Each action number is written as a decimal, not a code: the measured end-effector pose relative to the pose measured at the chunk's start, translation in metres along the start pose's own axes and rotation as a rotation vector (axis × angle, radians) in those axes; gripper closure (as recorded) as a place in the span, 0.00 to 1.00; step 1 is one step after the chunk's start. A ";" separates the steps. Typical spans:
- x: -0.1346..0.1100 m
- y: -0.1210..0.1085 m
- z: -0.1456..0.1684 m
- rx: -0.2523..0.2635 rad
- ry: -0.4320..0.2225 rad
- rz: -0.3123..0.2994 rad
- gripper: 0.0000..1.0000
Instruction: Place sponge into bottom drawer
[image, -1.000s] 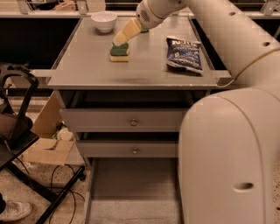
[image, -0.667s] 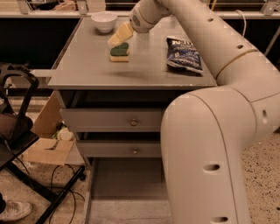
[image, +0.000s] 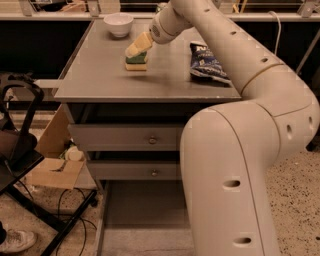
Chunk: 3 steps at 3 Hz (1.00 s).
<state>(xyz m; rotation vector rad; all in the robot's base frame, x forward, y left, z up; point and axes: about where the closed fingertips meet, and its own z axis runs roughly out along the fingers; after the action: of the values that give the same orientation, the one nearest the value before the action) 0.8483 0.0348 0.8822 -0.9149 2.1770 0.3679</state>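
Mostly filling the right half, a pale robot arm (image: 240, 65) curves up from 5 o'clock and reaches over a grey table (image: 95, 80). Its hand (image: 138, 48) sits right on top of the sponge (image: 136, 63), seemingly touching it; whether the hand is spread or pinching cannot be told. The sponge lies flat on the table, green side up. A white bowl (image: 118, 24) stands at 11 o'clock from it, and a blue bag (image: 207, 62) lies at 3 o'clock, well apart. At 6 o'clock, beneath two shut drawers (image: 125, 136), the bottom drawer (image: 145, 207) is pulled out.
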 end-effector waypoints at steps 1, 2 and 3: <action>0.005 -0.002 0.017 -0.002 -0.022 0.003 0.00; 0.005 0.012 0.033 -0.028 -0.033 -0.007 0.00; 0.021 0.018 0.057 -0.034 0.017 -0.005 0.13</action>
<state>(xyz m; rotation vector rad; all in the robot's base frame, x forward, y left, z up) 0.8551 0.0657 0.8279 -0.9451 2.1898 0.3968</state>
